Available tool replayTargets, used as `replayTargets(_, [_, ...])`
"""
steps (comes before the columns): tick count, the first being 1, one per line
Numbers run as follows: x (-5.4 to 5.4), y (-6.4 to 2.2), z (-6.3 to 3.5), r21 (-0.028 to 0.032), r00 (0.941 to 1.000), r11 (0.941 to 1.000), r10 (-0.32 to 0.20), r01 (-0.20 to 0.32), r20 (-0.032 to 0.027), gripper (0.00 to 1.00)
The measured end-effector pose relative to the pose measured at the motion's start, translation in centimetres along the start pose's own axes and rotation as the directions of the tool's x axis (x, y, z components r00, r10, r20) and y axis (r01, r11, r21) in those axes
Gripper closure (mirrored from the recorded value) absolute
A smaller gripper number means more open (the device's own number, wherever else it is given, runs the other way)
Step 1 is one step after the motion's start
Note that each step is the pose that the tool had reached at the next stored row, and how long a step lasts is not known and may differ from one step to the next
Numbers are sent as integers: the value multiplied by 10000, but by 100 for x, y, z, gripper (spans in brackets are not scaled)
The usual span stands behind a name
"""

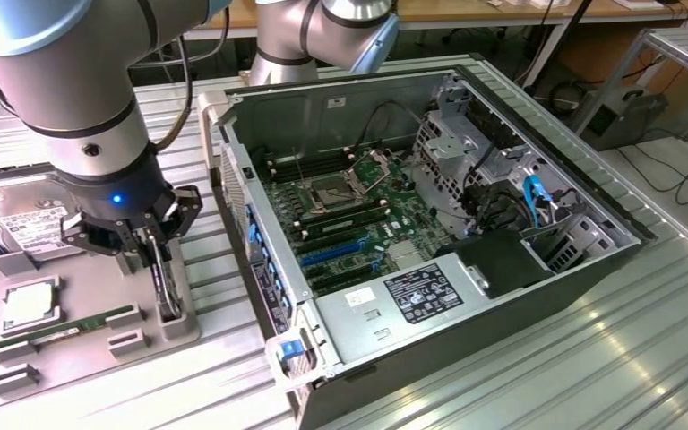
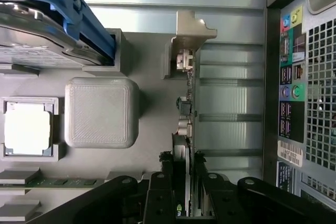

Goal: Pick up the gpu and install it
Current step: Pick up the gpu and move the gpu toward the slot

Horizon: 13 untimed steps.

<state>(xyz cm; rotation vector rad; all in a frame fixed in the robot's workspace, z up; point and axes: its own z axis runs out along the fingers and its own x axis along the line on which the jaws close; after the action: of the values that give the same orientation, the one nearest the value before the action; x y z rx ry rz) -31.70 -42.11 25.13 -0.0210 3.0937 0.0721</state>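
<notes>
The gpu [image 1: 168,288] is a thin black card standing on edge in a slot of the grey parts holder [image 1: 81,363], at the exterior view's left of the case. In the wrist view the gpu [image 2: 187,109] runs edge-on, with its silver bracket end [image 2: 184,59] against a holder post. My gripper [image 1: 160,267] reaches straight down over it, its black fingers [image 2: 159,195] closed in on both faces of the card's near end. The gripper [image 2: 186,205] looks shut on the card, which still rests in its slot.
The open PC case [image 1: 440,134] lies beside the holder, its motherboard showing blue expansion slots [image 1: 334,253]. The holder also carries a silver hard drive [image 1: 24,224], a CPU [image 1: 31,305] and a green RAM stick [image 1: 67,329]. The case's rear port panel [image 2: 294,77] is close by.
</notes>
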Motion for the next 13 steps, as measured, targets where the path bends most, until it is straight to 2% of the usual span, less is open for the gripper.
replayTargets(3, [-5,2,-61,-1,10000,10000,-1,1,1,74])
replayTargets(7, [-19,5,-198,-1,10000,10000,-1,1,0,74])
replayTargets(10, [-33,4,-336,0,10000,10000,0,0,0,74])
replayTargets(13, [-58,-7,-540,-3,10000,10000,0,0,-1,74])
